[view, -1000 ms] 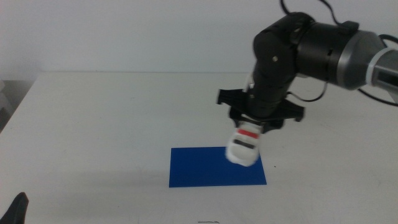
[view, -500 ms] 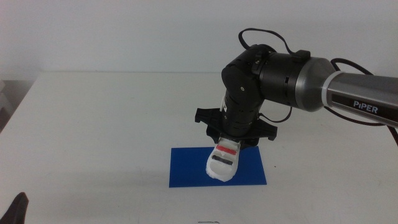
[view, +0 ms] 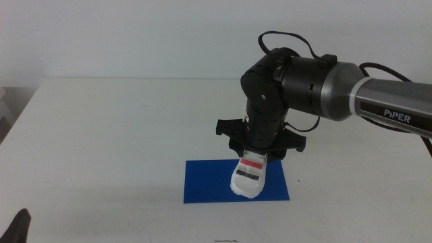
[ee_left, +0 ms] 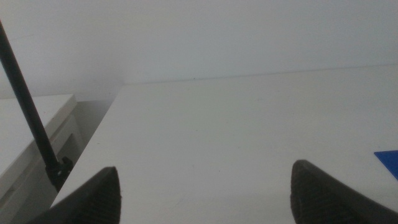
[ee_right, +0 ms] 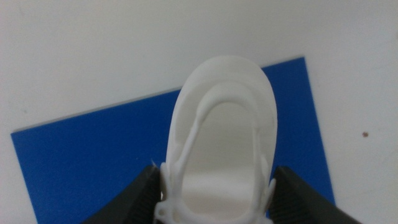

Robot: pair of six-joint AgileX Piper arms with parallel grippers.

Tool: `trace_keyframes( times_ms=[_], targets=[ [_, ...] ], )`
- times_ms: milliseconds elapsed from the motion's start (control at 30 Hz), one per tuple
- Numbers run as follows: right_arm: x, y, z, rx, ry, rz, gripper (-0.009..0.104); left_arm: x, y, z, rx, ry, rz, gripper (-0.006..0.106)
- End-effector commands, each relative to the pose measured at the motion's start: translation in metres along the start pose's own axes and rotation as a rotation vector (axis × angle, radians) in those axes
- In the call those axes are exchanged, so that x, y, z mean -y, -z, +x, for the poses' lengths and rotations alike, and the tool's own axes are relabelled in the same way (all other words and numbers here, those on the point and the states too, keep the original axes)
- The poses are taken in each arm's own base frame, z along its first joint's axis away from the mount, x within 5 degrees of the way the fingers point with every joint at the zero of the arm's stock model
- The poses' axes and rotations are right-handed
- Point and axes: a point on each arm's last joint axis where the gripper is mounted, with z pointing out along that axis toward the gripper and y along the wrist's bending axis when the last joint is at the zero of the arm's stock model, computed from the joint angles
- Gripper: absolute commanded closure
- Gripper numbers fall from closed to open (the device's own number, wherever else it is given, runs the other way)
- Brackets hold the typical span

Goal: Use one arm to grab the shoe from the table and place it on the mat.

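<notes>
Shoe (view: pixel 250 177): small, white, chunky sole, two straps across the top, one red and one dark nearer the toe. Held over the mat (view: pixel 206 182), toe tilted down toward the blue sheet; whether the toe touches the mat cannot be told from the middle view. The right wrist view shows the toe (ee_right: pixel 227 81) reaching past the mat's far edge onto the table (view: pixel 121 128).

Handling, judged: light for its bulk, the thick sole stiff and the upper softer; surface looks smooth and could slip if pinched only lightly. Not fragile. Best hold is across the sides near the heel and opening, where the walls are firm and roughly parallel.

Right gripper (ee_right: pixel 214 186): jaws pressed against both sides of the shoe at its rear, pinching it; arm (view: pixel 304 81) reaches in from the right, wrist pointing down.

Left gripper (ee_left: pixel 205 193): idle at the table's near left corner, jaws spread wide, nothing between them.

Mat: deep blue rectangle, flat on the table, somewhat longer than the shoe.
</notes>
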Motion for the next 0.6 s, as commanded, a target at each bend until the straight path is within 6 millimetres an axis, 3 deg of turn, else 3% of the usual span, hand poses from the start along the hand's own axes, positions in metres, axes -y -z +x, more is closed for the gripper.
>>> trace_keyframes(
  times_ms=[0,200,400,567],
  targets=[
    [-0.0004,0.0324,-0.0101,0.084,0.008,-0.059,0.096,-0.0003,0.0021,-0.0096,0.105,0.023,0.0,0.007],
    [0.0006,0.0321,-0.008,0.056,-0.171,-0.053,0.096,-0.0003,0.0021,-0.0096,0.105,0.023,0.0,0.007],
    [0.0025,0.0322,-0.0092,0.064,-0.579,-0.048,0.096,-0.0003,0.0021,-0.0096,0.105,0.023,0.0,0.007],
    [0.0024,0.0322,-0.0097,0.064,-0.798,-0.059,0.096,-0.0003,0.0021,-0.0096,0.105,0.023,0.0,0.007]
  ],
)
